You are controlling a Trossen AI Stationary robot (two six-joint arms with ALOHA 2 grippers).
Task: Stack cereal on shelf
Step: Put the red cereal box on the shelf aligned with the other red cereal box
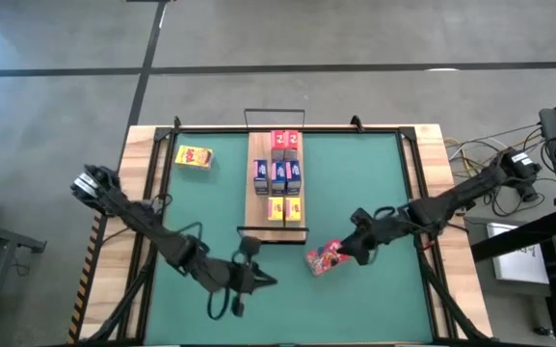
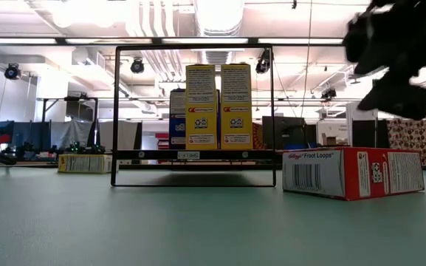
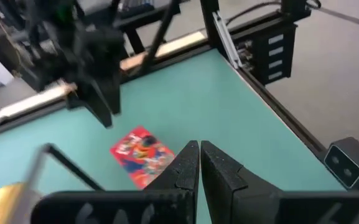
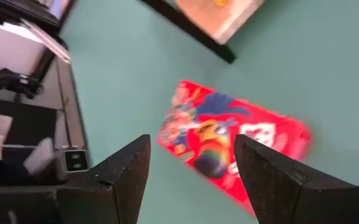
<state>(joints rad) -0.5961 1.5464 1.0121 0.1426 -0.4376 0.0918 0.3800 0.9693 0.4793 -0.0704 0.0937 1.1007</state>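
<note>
The right gripper (image 4: pixel 191 168) has its two dark fingers (image 4: pixel 126 177) half open, hovering above the red cereal box (image 4: pixel 229 146) with nothing between them; in the right wrist view the box lies flat on the green mat (image 4: pixel 328 74), showing through the gap between the fingers and reaching past one of them. From above, the right gripper (image 1: pixel 357 249) sits just beside this red box (image 1: pixel 324 258), which lies on its back near the front corner of the shelf (image 1: pixel 255 207), off the board and apart from it. In the low view the same box (image 2: pixel 353 173) rests flat on the mat to one side of the shelf's black wire frame (image 2: pixel 117 118), with the dark gripper (image 2: pixel 393 55) above it and clear of it. On the shelf stand the other boxes: two red ones (image 1: pixel 284 141) at the far end, three blue ones (image 1: pixel 278 175) in the middle, and two yellow ones (image 1: pixel 285 208) towards the near end. A third yellow box (image 1: pixel 194 157) lies flat on the mat, well apart from the shelf, beside its far end. The left gripper (image 1: pixel 258 280) moves over the mat in front of the shelf's near end, its fingers (image 3: pixel 182 171) pressed together on nothing.
</note>
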